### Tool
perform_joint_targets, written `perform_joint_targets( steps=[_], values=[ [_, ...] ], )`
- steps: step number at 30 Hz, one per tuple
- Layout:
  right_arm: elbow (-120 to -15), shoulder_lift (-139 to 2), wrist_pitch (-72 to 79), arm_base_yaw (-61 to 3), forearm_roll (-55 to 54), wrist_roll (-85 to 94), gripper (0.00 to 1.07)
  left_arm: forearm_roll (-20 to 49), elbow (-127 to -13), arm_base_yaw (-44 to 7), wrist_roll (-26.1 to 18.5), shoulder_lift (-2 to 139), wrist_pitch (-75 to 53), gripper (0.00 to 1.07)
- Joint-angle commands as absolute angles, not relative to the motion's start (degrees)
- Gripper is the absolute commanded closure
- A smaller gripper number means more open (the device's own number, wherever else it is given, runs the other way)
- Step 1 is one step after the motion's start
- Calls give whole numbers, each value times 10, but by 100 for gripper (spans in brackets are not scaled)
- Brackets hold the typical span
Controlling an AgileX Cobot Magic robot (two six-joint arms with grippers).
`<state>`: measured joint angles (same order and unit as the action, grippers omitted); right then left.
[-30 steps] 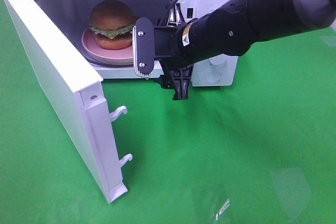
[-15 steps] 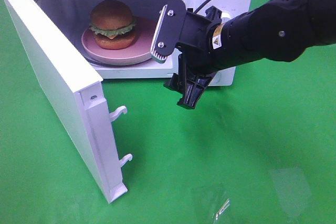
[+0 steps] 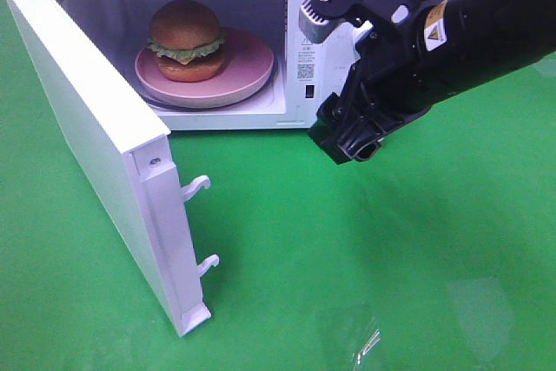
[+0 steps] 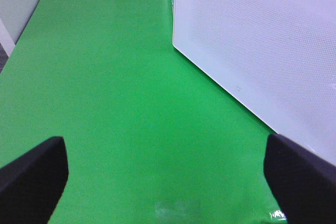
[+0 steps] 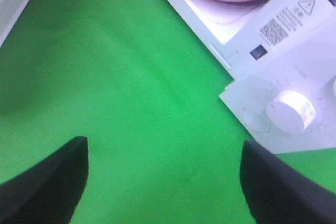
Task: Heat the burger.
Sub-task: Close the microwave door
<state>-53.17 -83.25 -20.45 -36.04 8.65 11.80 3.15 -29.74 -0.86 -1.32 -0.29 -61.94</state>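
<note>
Both my hands are spread wide and empty: my right hand (image 3: 352,143) hangs just in front of the microwave (image 3: 217,119), clear of the cavity, and my left hand (image 4: 168,182) is held high over the green counter (image 3: 347,258), out of the head camera's view. The burger (image 3: 185,39) sits on its pink plate (image 3: 252,71) inside the cavity, so I judge the door wants swinging shut next, then the dial (image 5: 291,109) turning.
</note>
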Motion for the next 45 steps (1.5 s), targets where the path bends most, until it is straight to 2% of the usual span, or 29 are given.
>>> perform_joint_targets(
  steps=[1, 7, 19, 33, 37, 38, 39, 40, 45],
  values=[
    [-531, -819, -233, -362, 83, 105, 31, 36, -296, -11, -11, -13, -611, 14],
    [-531, -769, -345, -362, 84, 68, 31, 36, -296, -11, -11, -13, -611, 14],
    [-531, -706, -463, -362, 85, 31, 31, 36, -296, -11, -11, -13, -611, 14],
    [-446, -570, -455, -358, 89, 24, 31, 36, -296, -11, -11, -13, -611, 14],
    [-415, -528, -454, -318, 75, 23, 31, 36, -296, -11, -11, -13, -611, 14],
    [-401, -506, -454, -281, 69, 23, 31, 36, -296, -11, -11, -13, -611, 14],
    [-401, -506, -454, -281, 69, 23, 31, 36, -296, -11, -11, -13, -611, 14],
    [-390, -481, -454, -250, 65, 24, 31, 36, -296, -11, -11, -13, -611, 14],
    [-365, -400, -454, -190, 53, -13, 31, 36, -296, -11, -11, -13, -611, 14]
  ],
)
